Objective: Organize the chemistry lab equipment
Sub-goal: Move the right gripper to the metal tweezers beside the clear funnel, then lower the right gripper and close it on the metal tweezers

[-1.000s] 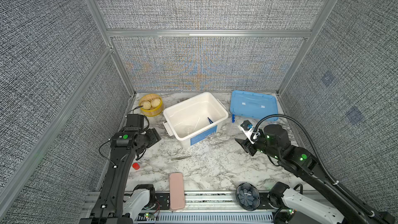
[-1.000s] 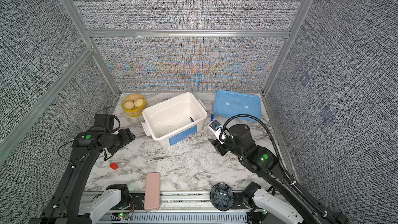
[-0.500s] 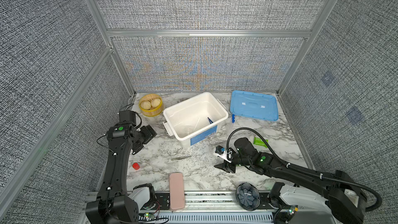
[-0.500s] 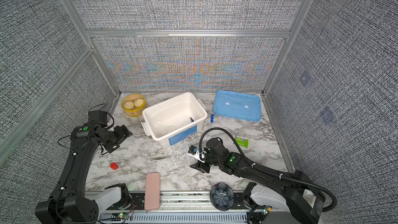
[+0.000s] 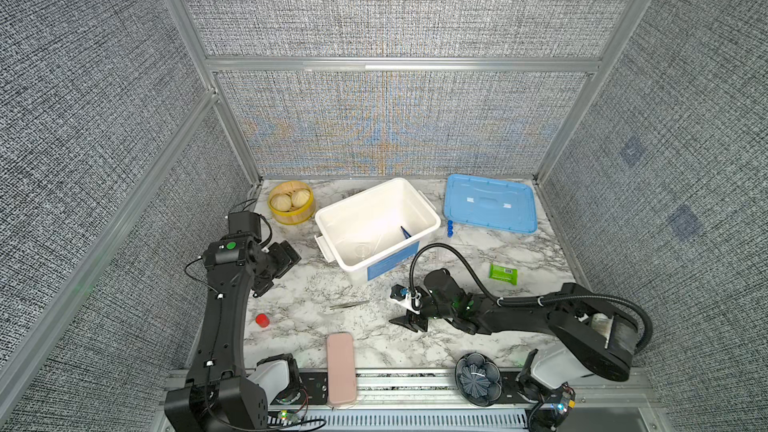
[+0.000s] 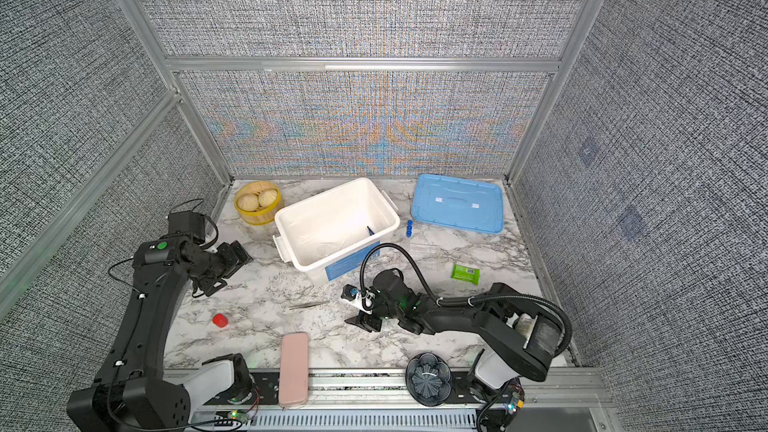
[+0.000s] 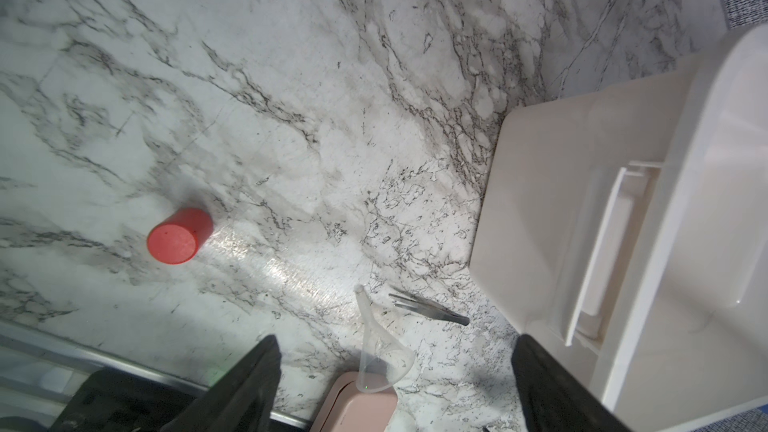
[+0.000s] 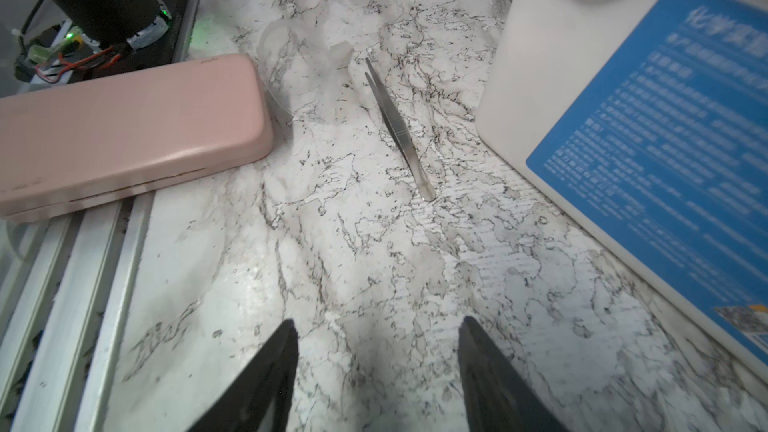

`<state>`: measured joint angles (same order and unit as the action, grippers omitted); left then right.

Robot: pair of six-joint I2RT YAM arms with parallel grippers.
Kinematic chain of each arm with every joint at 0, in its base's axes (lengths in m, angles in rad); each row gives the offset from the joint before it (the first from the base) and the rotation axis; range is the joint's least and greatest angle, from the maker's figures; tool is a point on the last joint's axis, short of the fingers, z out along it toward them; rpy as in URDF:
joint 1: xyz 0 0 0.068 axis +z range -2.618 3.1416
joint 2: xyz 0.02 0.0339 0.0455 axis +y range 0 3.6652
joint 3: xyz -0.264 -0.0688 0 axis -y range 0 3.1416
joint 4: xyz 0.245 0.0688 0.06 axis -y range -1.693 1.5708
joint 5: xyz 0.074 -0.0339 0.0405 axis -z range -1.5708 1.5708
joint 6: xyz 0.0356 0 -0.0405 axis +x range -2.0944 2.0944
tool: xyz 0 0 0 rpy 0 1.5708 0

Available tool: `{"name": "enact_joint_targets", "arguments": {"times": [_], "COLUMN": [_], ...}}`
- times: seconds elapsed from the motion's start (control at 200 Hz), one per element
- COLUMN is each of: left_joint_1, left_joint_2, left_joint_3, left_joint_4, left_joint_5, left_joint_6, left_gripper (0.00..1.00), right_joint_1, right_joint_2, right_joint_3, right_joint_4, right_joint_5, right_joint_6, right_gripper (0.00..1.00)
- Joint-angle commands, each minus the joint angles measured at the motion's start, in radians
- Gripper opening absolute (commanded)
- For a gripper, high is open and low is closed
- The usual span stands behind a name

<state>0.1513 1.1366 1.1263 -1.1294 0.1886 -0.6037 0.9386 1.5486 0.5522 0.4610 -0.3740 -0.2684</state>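
My right jaws stood open, empty, over veined marble worktop (image 8: 374,263) nr slim steel tweezers (image 8: 399,126) & clear cone funnel (image 7: 380,363); left jaws gaped wide too.

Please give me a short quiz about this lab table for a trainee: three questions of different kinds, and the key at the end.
1. True or false: the grey metal tweezers lie inside the white bin.
2. Choose one. Where is the blue lid?
A) closed on the bin
B) flat on the table, beside the bin
C) standing upright inside the bin
3. Fill the gap: the right gripper is ___ (open or shut), with nothing between its jaws.

Key
1. False: they lie on the table in front of the bin.
2. B
3. open
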Motion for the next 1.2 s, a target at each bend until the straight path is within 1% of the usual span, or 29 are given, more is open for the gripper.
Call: {"name": "enact_joint_targets", "arguments": {"times": [0.0, 0.15, 0.28, 0.47, 0.68, 0.815, 0.935, 1.04, 1.196], "left_joint_1": [0.011, 0.020, 0.027, 0.034, 0.037, 0.040, 0.044, 0.045, 0.048], "left_joint_2": [-0.015, -0.050, -0.054, -0.078, -0.088, -0.100, -0.100, -0.106, -0.104], "left_joint_3": [-0.001, -0.039, -0.033, -0.048, -0.056, -0.062, -0.065, -0.075, -0.074], "left_joint_4": [-0.046, -0.029, -0.049, -0.032, -0.035, -0.032, -0.037, -0.031, -0.033], "left_joint_5": [-0.040, -0.031, -0.023, -0.007, 0.001, 0.008, 0.006, 0.018, 0.019], "left_joint_6": [0.031, 0.052, 0.056, 0.071, 0.083, 0.088, 0.091, 0.092, 0.092], "left_gripper": [0.89, 0.89, 0.89, 0.89, 0.89, 0.89, 0.89, 0.89, 0.89], "right_joint_1": [0.006, 0.007, 0.007, 0.007, 0.023, 0.042, 0.055, 0.058, 0.057], "right_joint_2": [0.052, 0.135, 0.191, 0.275, 0.348, 0.394, 0.433, 0.451, 0.461], "right_joint_3": [0.023, 0.027, 0.060, 0.117, 0.178, 0.206, 0.222, 0.232, 0.244], "right_joint_4": [0.107, 0.204, 0.210, 0.219, 0.229, 0.252, 0.271, 0.282, 0.281], "right_joint_5": [0.003, -0.004, -0.018, -0.047, -0.080, -0.076, -0.042, -0.023, -0.025], "right_joint_6": [0.023, 0.055, 0.060, 0.039, 0.044, 0.057, 0.061, 0.068, 0.036], "right_gripper": [0.60, 0.59, 0.59, 0.58, 0.53, 0.48, 0.45, 0.45, 0.45]}}
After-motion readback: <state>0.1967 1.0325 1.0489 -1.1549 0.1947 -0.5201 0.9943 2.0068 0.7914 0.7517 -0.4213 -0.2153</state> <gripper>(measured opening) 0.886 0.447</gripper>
